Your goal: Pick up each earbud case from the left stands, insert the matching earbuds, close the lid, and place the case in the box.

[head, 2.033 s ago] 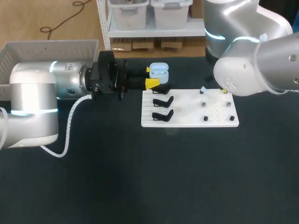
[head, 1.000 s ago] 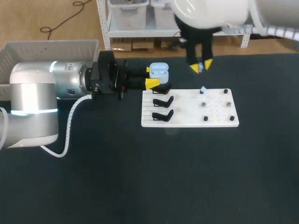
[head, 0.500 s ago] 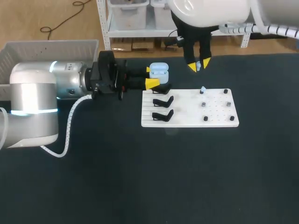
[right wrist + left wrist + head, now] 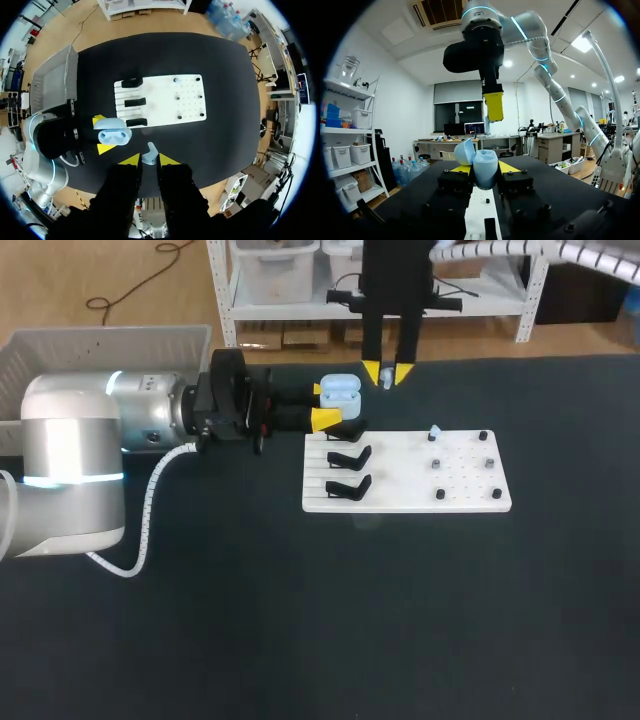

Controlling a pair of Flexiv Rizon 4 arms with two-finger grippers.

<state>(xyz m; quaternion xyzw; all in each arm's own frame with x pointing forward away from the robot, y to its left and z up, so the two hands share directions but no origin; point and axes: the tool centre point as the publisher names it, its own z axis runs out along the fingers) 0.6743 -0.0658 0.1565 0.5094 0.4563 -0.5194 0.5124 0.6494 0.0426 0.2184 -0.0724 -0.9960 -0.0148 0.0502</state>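
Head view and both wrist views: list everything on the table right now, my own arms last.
table: one, black, under everything.
board: one, white, mid-table.
stands: three, black, in a row on the board's left part.
dark pieces: five, on the board's right part; too small to identify.
loose earbud: one, light blue, at the board's far edge.
earbud case: one, light blue, lid open, held just beyond the board's far-left corner.
held earbud: one, light blue, above the table near the case.
box: one, white, far left.
left arm: white and black; jaws shut on the earbud case.
right arm: black at the wrist; jaws shut on the held earbud.
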